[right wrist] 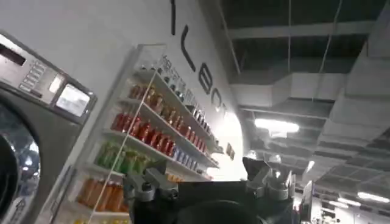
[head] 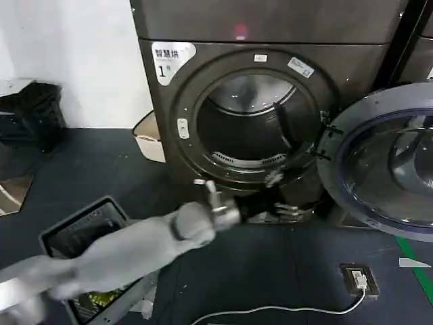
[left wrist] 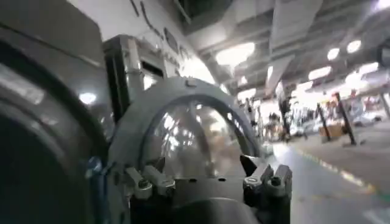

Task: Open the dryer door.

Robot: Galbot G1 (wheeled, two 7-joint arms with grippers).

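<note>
Dark floor (head: 270, 271) is running up to the dark grey-brown machine (head: 203, 88) with the "1" label (head: 166, 61) against a white wall. Dryer door (head: 385, 169) is already hanging swung wide on its hinges (head: 328, 139), grey inner face and clear bowl facing out, sitting off to the right of the left gripper (head: 287, 211) and slightly above it. Drum opening (head: 254, 128) is standing fully exposed, directly above and behind that gripper. Left arm (head: 135, 250) is reaching forward low across the floor, putting the gripper just below the front rim of the opening, near the hinge side. In the left wrist view the left gripper (left wrist: 207, 181) is showing its fingers (left wrist: 143, 182) spread apart with nothing between them, and the door (left wrist: 189, 134) is filling the space just ahead. Right gripper (right wrist: 207, 182) is showing in its own wrist view, fingers also spread and empty, pointing up past a second machine (right wrist: 36, 109) and a shelf of bottles (right wrist: 146, 140); parked, by my read. Dark bin (head: 88, 237) is sitting well behind the left gripper, under the arm; a white cable (head: 284, 310) and floor socket (head: 358, 279) are lying off to its right. Judgement: opening step looks essentially done, arm is in the release/clear phase. Next move calls for backing the left gripper straight away from the rim without clipping the door edge or hinges.
</note>
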